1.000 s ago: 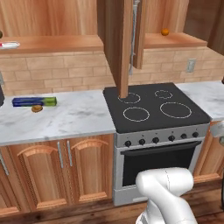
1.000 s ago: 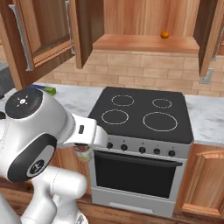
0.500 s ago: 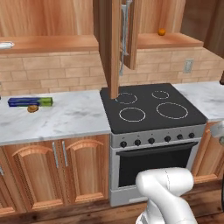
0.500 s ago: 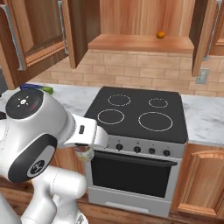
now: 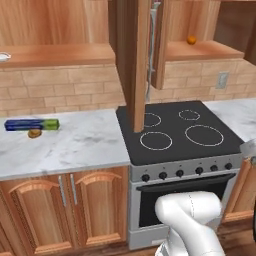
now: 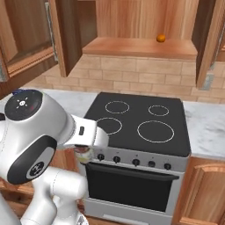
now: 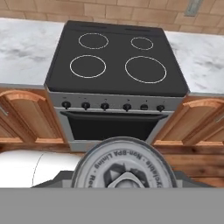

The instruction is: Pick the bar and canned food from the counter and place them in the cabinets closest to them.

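My gripper hangs low in front of the oven, shut on the canned food. In the hand view the can's pale metal top sits at the bottom centre and hides my fingertips. The counter runs left of the stovetop, and more of it lies to the right. Above, the cabinets stand open, with a left shelf and a right shelf. A pale sliver lies at the left shelf's edge. I cannot tell if it is the bar.
The black stovetop and oven are straight ahead. An open cabinet door hangs over the stove's left side. An orange fruit sits on the right shelf. A long blue-green box and a brown pastry lie on the left counter.
The whole picture has shifted slightly, so the base has moved. The stove looks a little nearer. My gripper stays shut on the can in the same low pose.
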Motion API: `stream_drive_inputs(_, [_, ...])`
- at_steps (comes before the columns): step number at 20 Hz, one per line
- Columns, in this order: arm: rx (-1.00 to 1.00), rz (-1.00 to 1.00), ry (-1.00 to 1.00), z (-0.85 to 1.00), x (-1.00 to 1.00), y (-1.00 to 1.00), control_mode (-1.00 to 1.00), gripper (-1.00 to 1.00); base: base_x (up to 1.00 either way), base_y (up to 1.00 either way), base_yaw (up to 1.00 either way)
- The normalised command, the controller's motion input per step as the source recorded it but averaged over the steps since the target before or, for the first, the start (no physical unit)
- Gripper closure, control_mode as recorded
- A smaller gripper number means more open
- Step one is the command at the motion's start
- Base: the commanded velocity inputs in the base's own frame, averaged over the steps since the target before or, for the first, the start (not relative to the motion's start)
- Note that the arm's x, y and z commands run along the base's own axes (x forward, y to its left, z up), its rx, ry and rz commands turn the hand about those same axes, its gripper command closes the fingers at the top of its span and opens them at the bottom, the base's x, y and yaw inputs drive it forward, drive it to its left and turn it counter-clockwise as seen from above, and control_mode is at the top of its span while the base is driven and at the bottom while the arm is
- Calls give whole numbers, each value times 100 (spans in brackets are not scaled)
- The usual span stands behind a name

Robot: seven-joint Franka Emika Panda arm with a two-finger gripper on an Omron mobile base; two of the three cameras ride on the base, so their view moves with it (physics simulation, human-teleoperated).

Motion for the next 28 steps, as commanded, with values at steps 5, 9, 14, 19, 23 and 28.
stream_drive_inputs(5, [0,0,0,0,0,0,100,100,66,-15,0])
stream_drive_inputs(9, [0,0,0,0,0,0,100,100,63,-24,1])
stream_drive_inputs(14, [0,0,0,0,0,0,-100,100,28,-29,5])
stream_drive_inputs(19, [0,0,-1,3,2,0,-100,100,0,0,0])
stream_drive_inputs(23, [4,0,-7,29,0,0,-100,100,0,0,0])
stream_drive_inputs(28, [2,-3,-6,42,2,-1,-100,100,0,0,0])
